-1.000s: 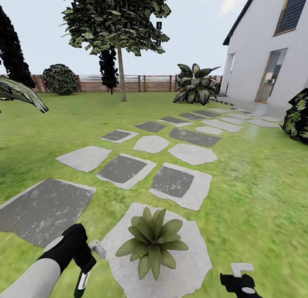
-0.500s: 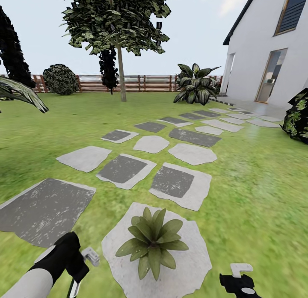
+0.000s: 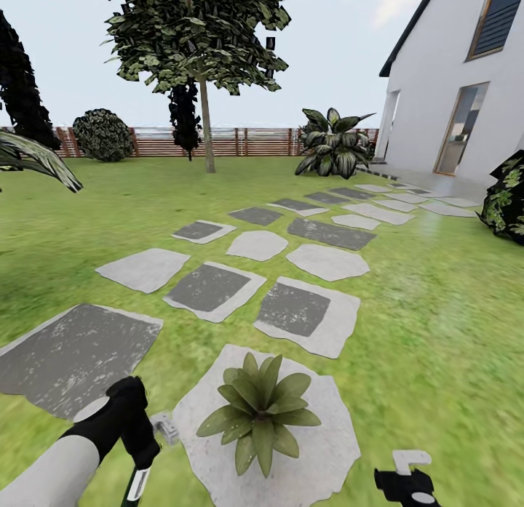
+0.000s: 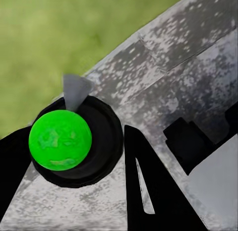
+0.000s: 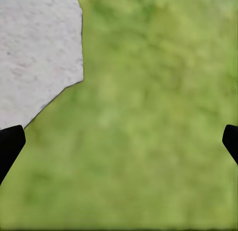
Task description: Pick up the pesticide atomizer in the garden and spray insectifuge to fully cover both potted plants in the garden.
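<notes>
The pesticide atomizer [image 3: 138,484] hangs in my left gripper [image 3: 142,452] at the lower left, its dark green bottle showing below the gripper, near a potted plant [image 3: 258,409]. That plant is a low green rosette on a pale stone slab [image 3: 320,456], just right of the atomizer. In the left wrist view the atomizer [image 4: 60,139] appears end-on as a dark round body with a green middle, clamped between the black fingers [image 4: 148,191]. My right gripper [image 3: 406,469] hovers low over grass, right of the plant. Its fingertips [image 5: 10,146] stand wide apart with nothing between them.
Grey and pale stepping stones [image 3: 298,310] lead across the lawn to a white house [image 3: 466,92]. A tree [image 3: 204,63], a leafy bush [image 3: 333,143] and a slat fence [image 3: 240,142] stand at the back. A dark bush [image 3: 509,198] is at the right.
My left gripper dipped down and left with the atomizer half a second ago, then rose back toward the plant. The right gripper and the view have not moved.
</notes>
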Motion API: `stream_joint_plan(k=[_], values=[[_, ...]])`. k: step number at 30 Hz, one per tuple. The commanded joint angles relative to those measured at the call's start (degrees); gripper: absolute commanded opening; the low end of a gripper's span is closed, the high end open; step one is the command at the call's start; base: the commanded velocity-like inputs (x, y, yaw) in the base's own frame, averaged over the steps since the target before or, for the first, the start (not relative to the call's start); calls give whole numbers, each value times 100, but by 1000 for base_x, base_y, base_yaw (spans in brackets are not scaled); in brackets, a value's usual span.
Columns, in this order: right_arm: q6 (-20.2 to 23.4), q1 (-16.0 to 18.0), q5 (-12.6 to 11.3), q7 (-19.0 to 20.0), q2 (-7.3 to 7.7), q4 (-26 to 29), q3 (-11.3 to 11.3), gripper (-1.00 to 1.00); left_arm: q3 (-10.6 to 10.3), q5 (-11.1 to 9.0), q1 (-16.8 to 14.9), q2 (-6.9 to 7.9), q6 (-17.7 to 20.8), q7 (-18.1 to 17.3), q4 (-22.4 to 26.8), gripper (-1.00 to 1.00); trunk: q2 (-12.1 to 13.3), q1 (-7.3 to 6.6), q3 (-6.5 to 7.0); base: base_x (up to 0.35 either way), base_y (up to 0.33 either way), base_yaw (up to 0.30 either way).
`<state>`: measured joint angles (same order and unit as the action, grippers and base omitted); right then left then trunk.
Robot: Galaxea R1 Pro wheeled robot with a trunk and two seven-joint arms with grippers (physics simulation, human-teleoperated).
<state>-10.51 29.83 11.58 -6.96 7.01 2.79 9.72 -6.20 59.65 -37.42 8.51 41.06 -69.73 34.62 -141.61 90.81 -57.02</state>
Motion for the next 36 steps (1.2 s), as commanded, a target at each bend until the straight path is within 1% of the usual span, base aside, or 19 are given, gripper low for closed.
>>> stream_joint_plan(k=[1,2,3,4,8,12,21,25,31,36], values=[[-21,1,61,-15,-1,-8,47,100,-26,18,9,49,47,-37,6,-100,-2,-1,-6,0,0,0],[-21,-1,62,-15,-2,-7,47,100,-28,25,27,121,45,-39,3,-100,-2,-1,-6,0,0,0],[-21,-2,63,-16,-4,-7,47,100,-34,30,38,163,44,-40,2,-100,-2,-1,-6,0,0,0],[-21,-3,63,-16,-4,-7,47,100,-42,34,46,171,43,-40,1,-100,-2,-1,-6,0,0,0],[-21,-4,63,-16,-6,-7,47,100,-44,38,55,135,65,-28,1,-100,-2,-1,-6,7,-3,0],[-14,-4,56,-16,-6,-7,47,100,-21,27,52,88,105,-24,49,-100,-2,-1,-6,151,-100,0],[-6,-4,30,-22,-15,9,47,100,-29,37,23,85,109,-6,98,-100,-2,-1,-6,29,-18,0],[-4,-4,29,-24,-15,23,55,100,-24,30,-21,82,113,-6,105,-100,-163,87,-100,0,0,0],[-4,-4,28,-24,-15,28,56,100,-22,29,-34,75,118,-7,109,-100,-171,102,-285,0,0,0],[-29,-4,33,-24,-3,55,62,100,-22,27,-45,19,136,-14,206,-100,-178,115,-429,0,0,0]])
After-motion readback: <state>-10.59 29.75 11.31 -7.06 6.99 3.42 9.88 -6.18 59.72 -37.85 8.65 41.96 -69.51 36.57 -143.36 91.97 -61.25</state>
